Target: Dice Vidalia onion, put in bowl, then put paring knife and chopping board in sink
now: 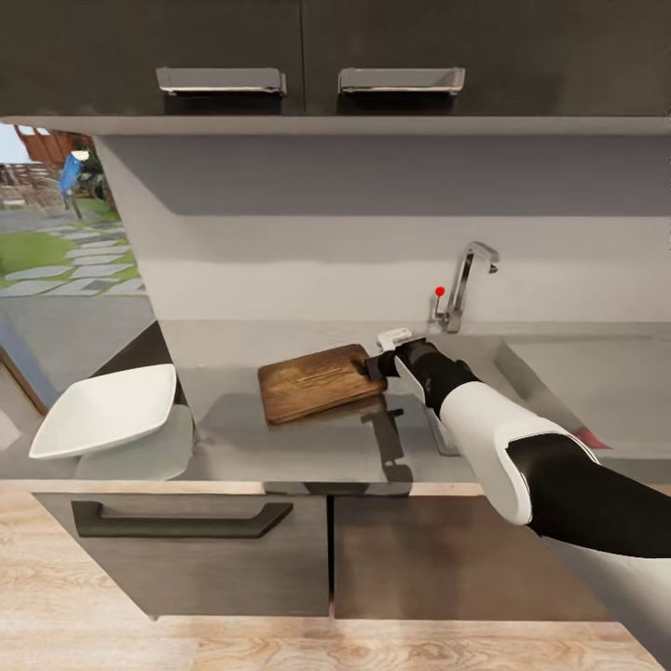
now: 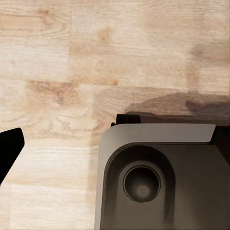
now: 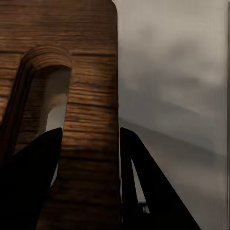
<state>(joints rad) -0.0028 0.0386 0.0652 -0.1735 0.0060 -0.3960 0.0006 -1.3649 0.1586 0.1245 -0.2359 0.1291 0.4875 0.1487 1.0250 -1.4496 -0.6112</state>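
Right claw (image 1: 373, 363) around chopping board (image 1: 312, 380)

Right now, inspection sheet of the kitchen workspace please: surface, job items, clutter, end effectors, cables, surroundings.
Surface: grey countertop, glossy, above dark cabinets.
Job's things: chopping board lifted at an angle over the countertop; white bowl at the countertop's left end; sink at the right with chrome tap. Something red shows by the sink behind the right arm, too hidden to identify.
Clutter: nothing seen.
End effectors: right end effector clamped on the board's handle end, a finger on each side; left end effector state cannot be told.
Cables: nothing seen.
Surroundings: wood floor, wall cabinets, window at left.
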